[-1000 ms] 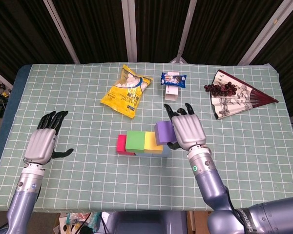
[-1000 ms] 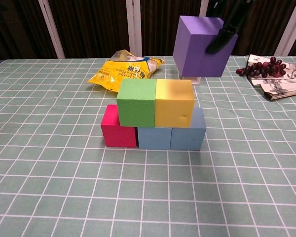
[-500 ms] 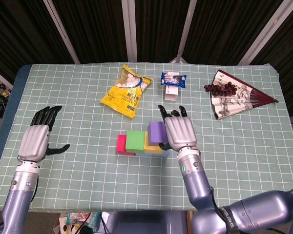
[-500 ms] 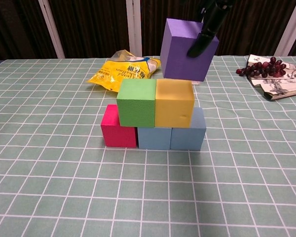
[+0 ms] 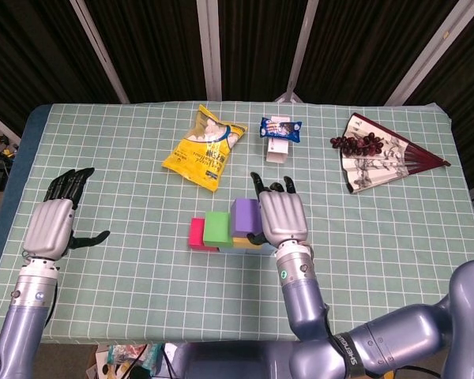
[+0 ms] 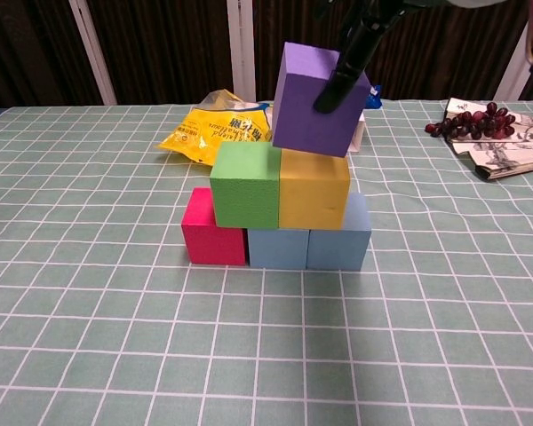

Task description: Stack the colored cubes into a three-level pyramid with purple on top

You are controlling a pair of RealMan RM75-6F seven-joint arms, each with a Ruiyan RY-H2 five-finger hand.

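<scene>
Right hand (image 5: 282,218) grips the purple cube (image 6: 316,100) tilted over green cube (image 6: 246,185) and yellow cube (image 6: 314,190); left hand (image 5: 54,224) spread, empty, at nine o'clock.

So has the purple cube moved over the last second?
Yes. The purple cube, held by the right hand, has shifted left and down; in the chest view it now sits over the yellow cube, tilted, instead of beyond its right edge.

Purple cube partly hides yellow cube (image 5: 242,234) in head view; snack label (image 5: 280,129) unreadable
</scene>
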